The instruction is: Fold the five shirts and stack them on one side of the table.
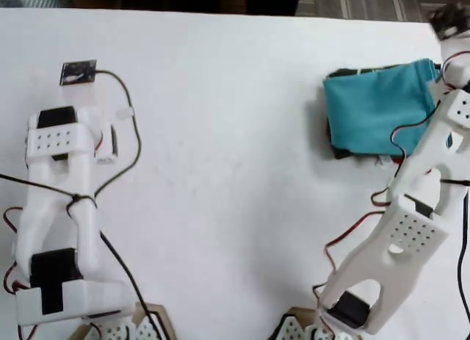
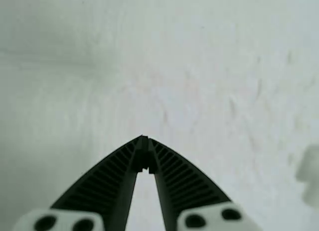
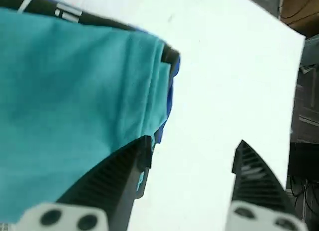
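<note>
A stack of folded shirts sits at the table's far right, with a teal shirt (image 1: pixel 378 109) on top and dark and blue layers under it. In the right wrist view the teal shirt (image 3: pixel 75 91) lies close below my right gripper (image 3: pixel 192 153), which is open; one finger hangs over the shirt's edge, the other over bare table. The right arm (image 1: pixel 433 156) stretches along the right side toward the stack. My left gripper (image 2: pixel 143 153) is shut with nothing in it, above the white table. The left arm (image 1: pixel 62 178) is folded back at the left.
The white table (image 1: pixel 235 134) spreads between the two arms. A small dark board (image 1: pixel 78 72) with a cable lies at the far left. Red and black wires hang along the right arm near the stack.
</note>
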